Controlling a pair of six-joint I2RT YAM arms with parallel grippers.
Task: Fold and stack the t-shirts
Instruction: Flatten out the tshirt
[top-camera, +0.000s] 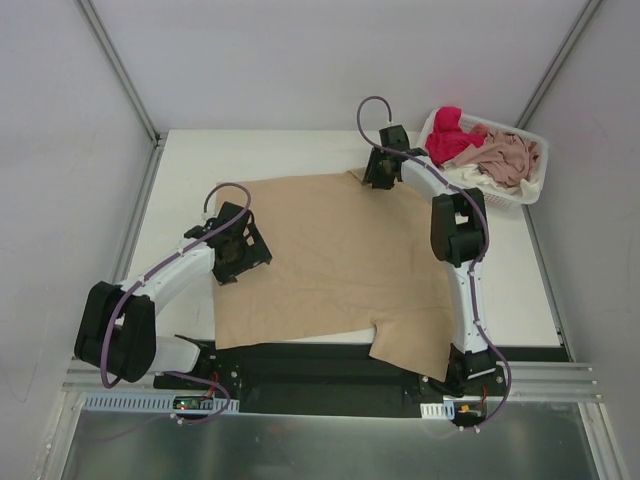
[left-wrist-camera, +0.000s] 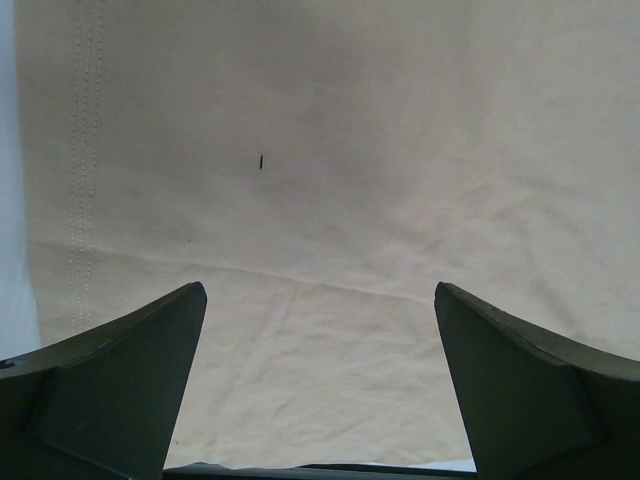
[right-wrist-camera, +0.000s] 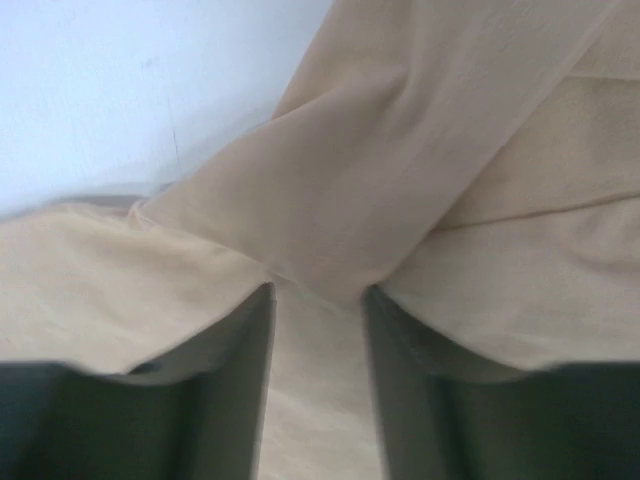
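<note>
A large tan t-shirt (top-camera: 340, 260) lies spread flat on the white table, one sleeve hanging over the near edge. My left gripper (top-camera: 240, 250) hovers over its left edge, near the stitched hem (left-wrist-camera: 85, 150); the left gripper (left-wrist-camera: 320, 290) stands wide open with nothing between its fingers. My right gripper (top-camera: 378, 172) is at the shirt's far corner. In the right wrist view the right gripper (right-wrist-camera: 318, 290) straddles a raised fold of the tan t-shirt (right-wrist-camera: 400, 180), its jaws partly closed with a gap still between them. A red-pink t-shirt (top-camera: 452, 135) and a dusty pink t-shirt (top-camera: 510, 155) lie crumpled in the basket.
A white lattice basket (top-camera: 524, 198) stands at the table's far right corner, just right of the right arm. Grey walls close in the table on the left, the right and behind. Bare white table (right-wrist-camera: 120, 90) shows beyond the shirt's far corner.
</note>
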